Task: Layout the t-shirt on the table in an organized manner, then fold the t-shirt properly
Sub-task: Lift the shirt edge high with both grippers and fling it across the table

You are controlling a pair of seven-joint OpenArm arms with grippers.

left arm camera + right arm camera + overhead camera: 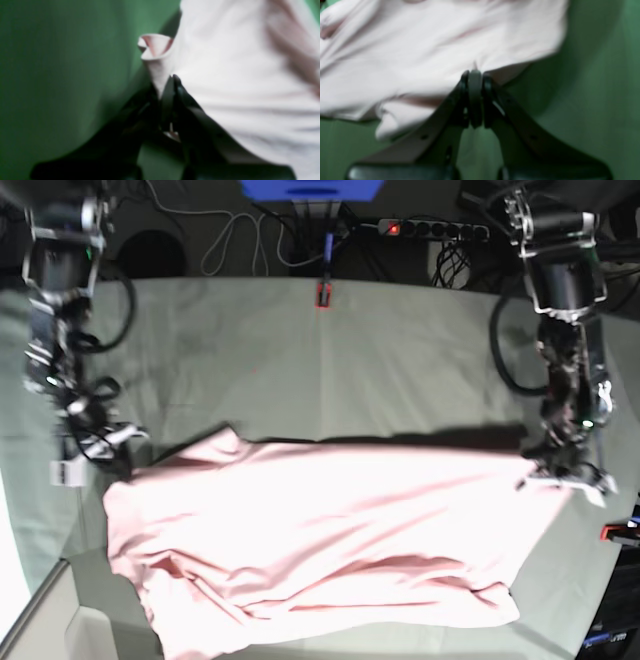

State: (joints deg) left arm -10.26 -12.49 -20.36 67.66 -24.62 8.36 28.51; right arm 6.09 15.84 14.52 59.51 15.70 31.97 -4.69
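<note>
The pale pink t-shirt (320, 530) lies spread wide and wrinkled on the grey-green table (400, 360), with no lettering showing. At the shirt's right end my left gripper (562, 476) is shut on a corner. The left wrist view shows its black fingertips (172, 80) pinching the t-shirt (237, 62) just below a curled hem. At the shirt's left edge my right gripper (112, 465) is also shut. In the right wrist view its tips (475, 75) grip the t-shirt (432, 50) at the hem, where a small tuft rises. Both wrist views are blurred.
A red clamp (323, 293) sits at the table's far edge and another (615, 532) at the right edge. A power strip (430, 227) and cables lie behind the table. A pale, dark-edged object stands at the front-left, beside the shirt.
</note>
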